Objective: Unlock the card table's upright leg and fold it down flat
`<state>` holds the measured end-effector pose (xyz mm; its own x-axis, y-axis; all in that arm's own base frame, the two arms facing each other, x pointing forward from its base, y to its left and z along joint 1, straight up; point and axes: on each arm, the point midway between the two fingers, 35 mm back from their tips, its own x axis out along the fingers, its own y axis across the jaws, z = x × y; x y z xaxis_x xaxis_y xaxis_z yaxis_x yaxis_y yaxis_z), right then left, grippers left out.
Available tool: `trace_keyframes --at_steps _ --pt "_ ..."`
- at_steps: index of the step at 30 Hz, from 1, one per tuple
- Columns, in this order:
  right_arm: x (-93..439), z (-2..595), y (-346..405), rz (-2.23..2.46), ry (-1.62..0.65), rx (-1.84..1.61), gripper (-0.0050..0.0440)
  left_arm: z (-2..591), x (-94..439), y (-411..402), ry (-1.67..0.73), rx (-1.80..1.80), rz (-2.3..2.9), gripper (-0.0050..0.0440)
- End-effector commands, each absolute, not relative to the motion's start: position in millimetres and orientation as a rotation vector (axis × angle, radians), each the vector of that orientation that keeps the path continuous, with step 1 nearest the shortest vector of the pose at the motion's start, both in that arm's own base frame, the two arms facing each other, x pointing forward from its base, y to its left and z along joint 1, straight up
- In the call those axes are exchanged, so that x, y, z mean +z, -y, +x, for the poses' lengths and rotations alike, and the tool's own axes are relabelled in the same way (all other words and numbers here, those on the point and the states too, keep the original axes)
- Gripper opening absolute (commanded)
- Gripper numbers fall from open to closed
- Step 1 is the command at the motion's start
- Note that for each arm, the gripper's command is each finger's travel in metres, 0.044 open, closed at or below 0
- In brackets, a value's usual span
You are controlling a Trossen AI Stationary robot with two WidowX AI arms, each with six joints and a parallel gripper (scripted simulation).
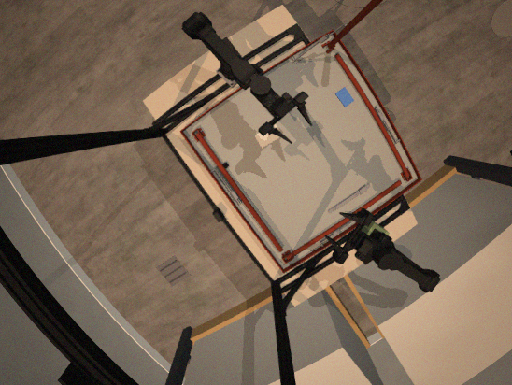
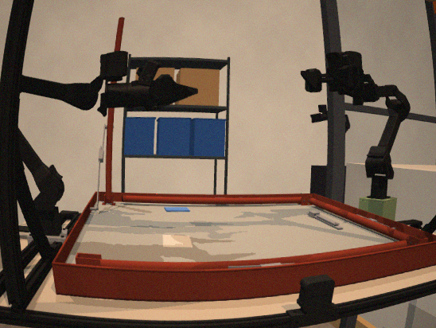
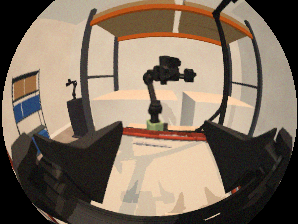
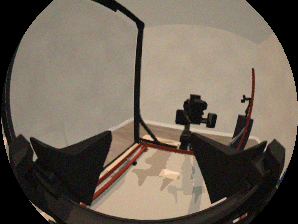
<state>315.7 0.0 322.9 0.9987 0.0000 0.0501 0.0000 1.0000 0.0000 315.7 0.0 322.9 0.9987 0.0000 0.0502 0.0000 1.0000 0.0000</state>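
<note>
The card table (image 1: 299, 159) lies upside down on the bench, with a red rim and a grey underside (image 2: 223, 235). Three red legs lie folded flat along the rim (image 1: 238, 187). One red leg (image 2: 113, 119) stands upright at the far left corner in the exterior view, at the top right in the overhead view (image 1: 355, 19) and at the far right in the right wrist view (image 4: 252, 103). A thin grey brace (image 2: 99, 175) runs beside its base. My left gripper (image 1: 300, 133) (image 2: 191, 91) is open and empty, high above the table. My right gripper (image 1: 334, 225) (image 2: 308, 77) is open and empty above the opposite rim.
A blue patch (image 1: 344, 96) lies on the underside near the upright leg. A shelf (image 2: 175, 111) with blue bins and cardboard boxes stands behind. Black frame posts surround the bench, and a black clamp (image 2: 316, 290) sits on the front rail.
</note>
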Motion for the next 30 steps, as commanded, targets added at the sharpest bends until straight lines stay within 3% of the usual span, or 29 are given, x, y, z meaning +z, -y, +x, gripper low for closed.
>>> trace_keyframes --at_steps 1,17,22,30 --pt "323 316 0 0.000 0.050 0.000 0.0400 316 323 0 0.050 0.000 0.000 0.0400" --pt "323 316 0 0.000 0.050 0.000 0.0400 316 323 0 0.050 0.000 0.000 0.0400" --pt "331 306 21 -0.004 0.045 -0.001 0.0400 329 311 -35 -0.095 0.033 0.075 0.0290" --pt "345 280 53 -0.007 0.035 -0.004 0.0400 330 293 -107 -0.338 0.065 0.111 0.0290"
